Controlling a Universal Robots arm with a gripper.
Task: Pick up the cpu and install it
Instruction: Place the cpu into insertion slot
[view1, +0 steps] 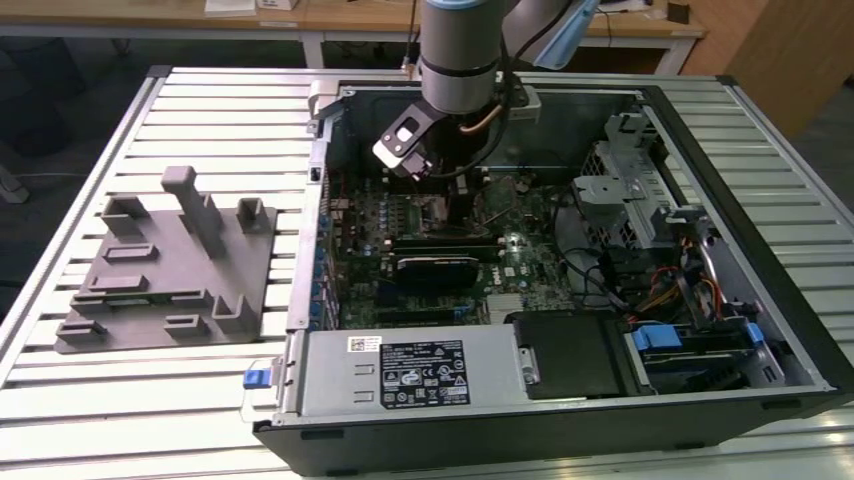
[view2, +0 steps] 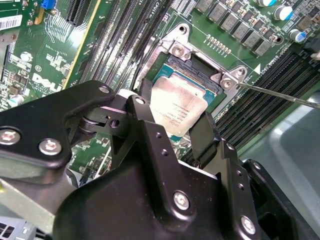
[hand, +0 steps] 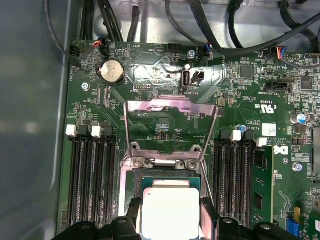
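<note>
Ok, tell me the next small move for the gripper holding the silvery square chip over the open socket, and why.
Probably a slow, small descent without letting go. The black gripper clamps the silvery square cpu on two sides directly over the dark socket frame, whose metal load plate is swung open. A strip of socket shows beyond the chip, so it seems not seated yet.

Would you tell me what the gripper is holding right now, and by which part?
The gripper holds the cpu by two opposite side edges, one of its fingers on each, at the open socket.
</note>
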